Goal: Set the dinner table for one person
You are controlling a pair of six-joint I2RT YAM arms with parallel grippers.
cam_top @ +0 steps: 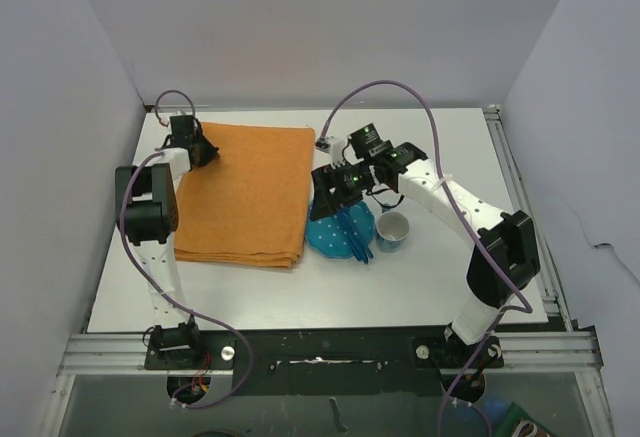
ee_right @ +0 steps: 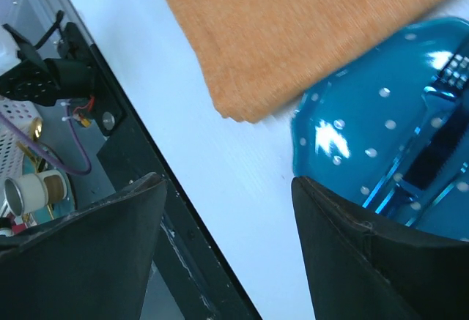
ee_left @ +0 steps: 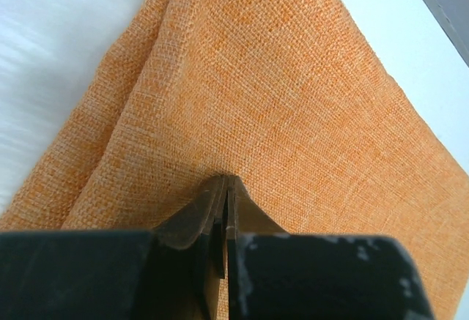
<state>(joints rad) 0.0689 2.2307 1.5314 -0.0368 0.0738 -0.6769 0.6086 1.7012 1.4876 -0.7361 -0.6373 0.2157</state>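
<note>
The dinner table (cam_top: 420, 287) is a white tabletop. A folded orange cloth (cam_top: 245, 192) lies on its left half. My left gripper (cam_top: 190, 142) is shut at the cloth's back left corner. In the left wrist view its fingertips (ee_left: 226, 181) press on the cloth (ee_left: 293, 78), and no fold shows between them. A blue dotted plate (cam_top: 335, 229) with blue cutlery (cam_top: 352, 237) sits just right of the cloth. My right gripper (cam_top: 335, 192) hovers open over the plate's left rim. In the right wrist view the gripper (ee_right: 227, 181) has only bare table (ee_right: 242, 210) between its fingers, beside the plate (ee_right: 366, 137).
A white and blue cup (cam_top: 392, 230) stands right of the plate. A black and metal rail (cam_top: 330, 352) runs along the near edge. White walls close in the sides and back. Purple cables (cam_top: 400, 87) loop over the far table.
</note>
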